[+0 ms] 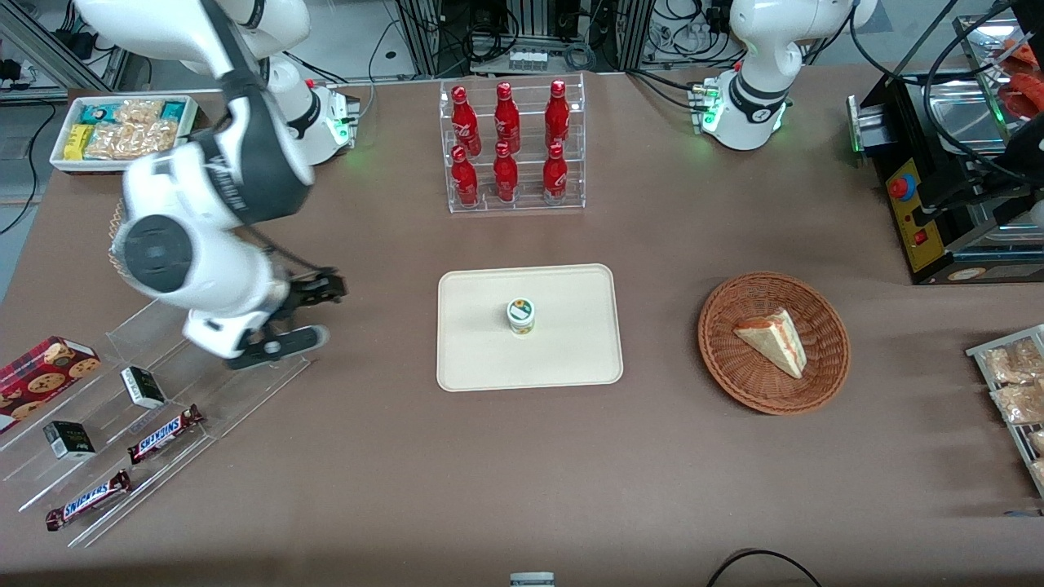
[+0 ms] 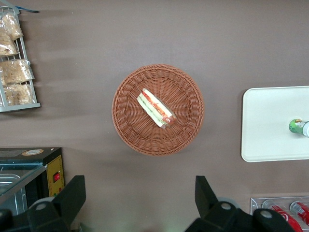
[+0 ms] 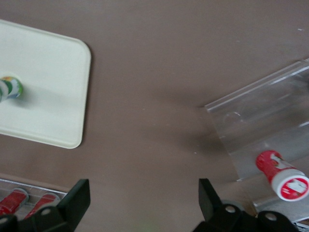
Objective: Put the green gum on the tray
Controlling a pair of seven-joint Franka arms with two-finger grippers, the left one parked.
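The green gum [image 1: 520, 315] stands upright near the middle of the cream tray [image 1: 571, 350], with nothing holding it. It also shows in the left wrist view, gum [image 2: 299, 127] on tray [image 2: 270, 125], and in the right wrist view, gum [image 3: 10, 88] on tray [image 3: 48, 72]. My gripper [image 1: 325, 292] hangs open over bare table, off the tray toward the working arm's end, beside the clear display stand. In the right wrist view the gripper [image 3: 144, 193] has only brown table between its dark fingers [image 3: 79, 195].
A red bottle [image 3: 282, 175] with a white-rimmed lid stands on the clear acrylic stand [image 3: 260, 125]. That stand [image 1: 163, 391] holds Snickers bars [image 1: 163, 432] and small boxes. A rack of red cola bottles [image 1: 511, 147], a wicker basket [image 1: 828, 359] with a sandwich, and a white snack bin [image 1: 122, 130] ring the tray.
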